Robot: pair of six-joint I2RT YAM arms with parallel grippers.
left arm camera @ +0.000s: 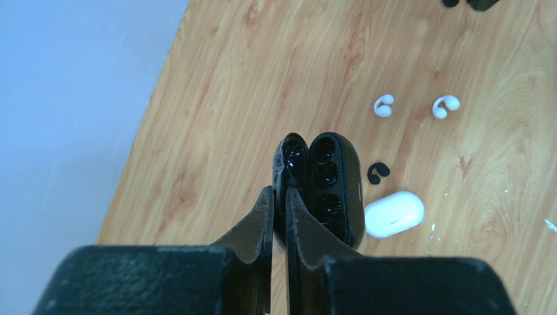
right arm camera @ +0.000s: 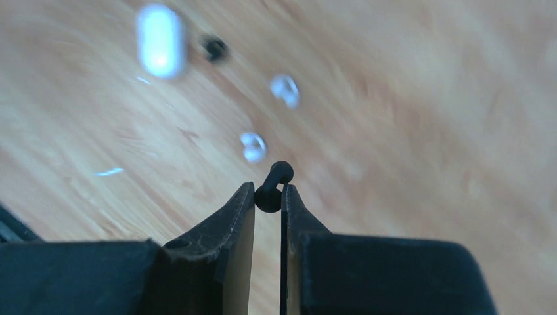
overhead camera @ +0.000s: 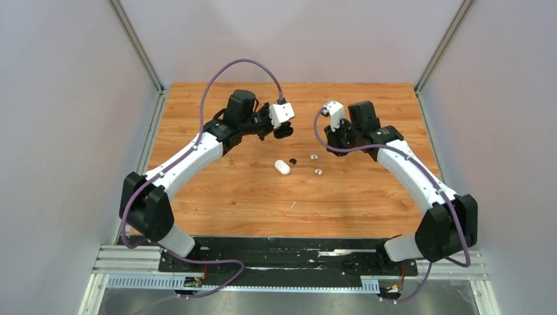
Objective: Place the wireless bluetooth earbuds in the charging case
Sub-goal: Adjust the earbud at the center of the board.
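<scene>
My left gripper (left arm camera: 279, 198) is shut on the lid of an open black charging case (left arm camera: 336, 185), held above the table with its empty wells showing; from above the case (overhead camera: 284, 131) shows at the fingertips. My right gripper (right arm camera: 268, 191) is shut on a black earbud (right arm camera: 272, 190) and hangs over the table's back right (overhead camera: 332, 136). On the wood lie a second black earbud (left arm camera: 378, 172), two white earbuds (left arm camera: 383, 105) (left arm camera: 445, 105) and a closed white case (left arm camera: 394, 214). The right wrist view is blurred.
The loose items lie clustered mid-table: white case (overhead camera: 282, 167), black bud (overhead camera: 293, 160), white buds (overhead camera: 314, 157) (overhead camera: 318, 172). Grey walls stand close along the wooden table's (overhead camera: 217, 197) left, right and back edges.
</scene>
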